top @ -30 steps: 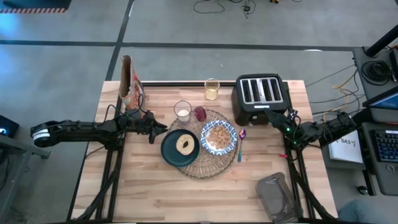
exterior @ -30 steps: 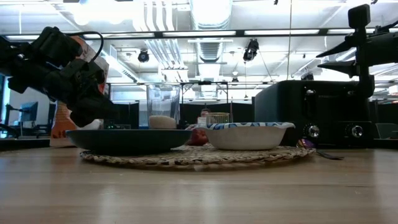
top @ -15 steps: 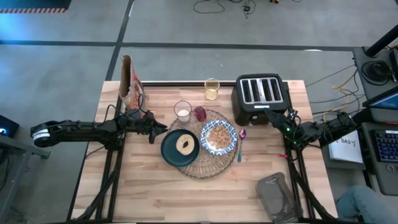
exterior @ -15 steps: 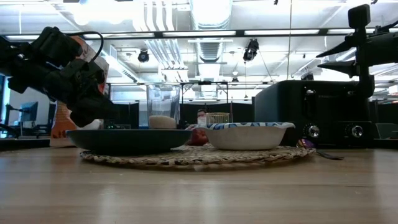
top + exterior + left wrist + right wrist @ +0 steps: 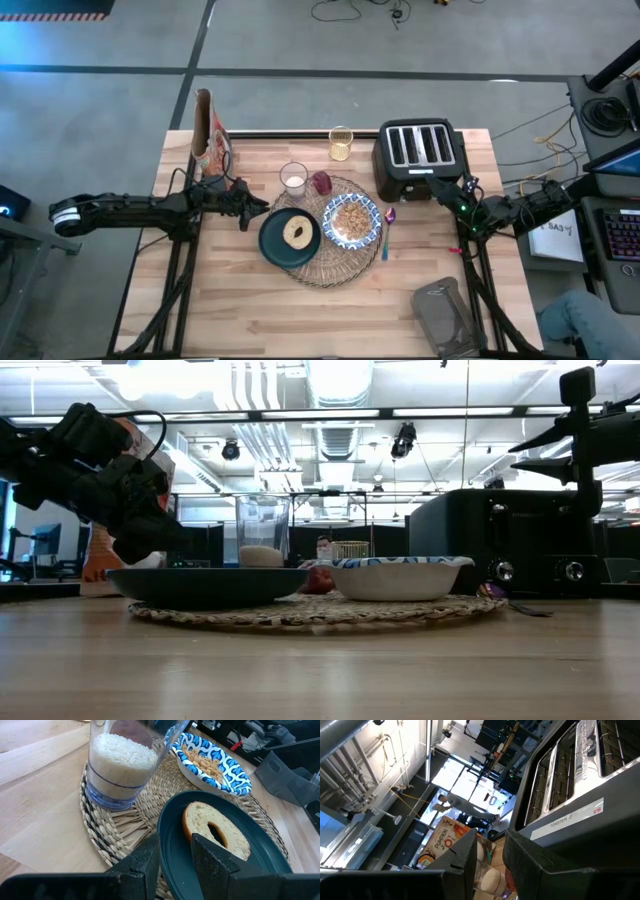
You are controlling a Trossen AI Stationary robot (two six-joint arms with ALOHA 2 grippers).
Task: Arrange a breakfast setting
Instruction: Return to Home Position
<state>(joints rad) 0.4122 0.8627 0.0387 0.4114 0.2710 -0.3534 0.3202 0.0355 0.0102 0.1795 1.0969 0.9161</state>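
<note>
Your left hand (image 5: 246, 206) hangs just left of the plate (image 5: 271, 250), right hand (image 5: 438, 189) near the toaster (image 5: 420, 150), both empty with a slim finger gap; plate, bowl (image 5: 376, 224), glass (image 5: 293, 178) sit on the placemat (image 5: 340, 263), spoon (image 5: 387, 226) just right; low view hides the plate's bagel (image 5: 296, 232).

Glass (image 5: 122, 770) rim cut off (wrist cam); spoon (image 5: 386, 232) tiny.

The wooden tabletop (image 5: 300, 320) lies open nearside of the round tan woven placemat (image 5: 335, 268); the black four-slot toaster (image 5: 418, 155) and tall printed carton (image 5: 210, 140) block the far edge.
</note>
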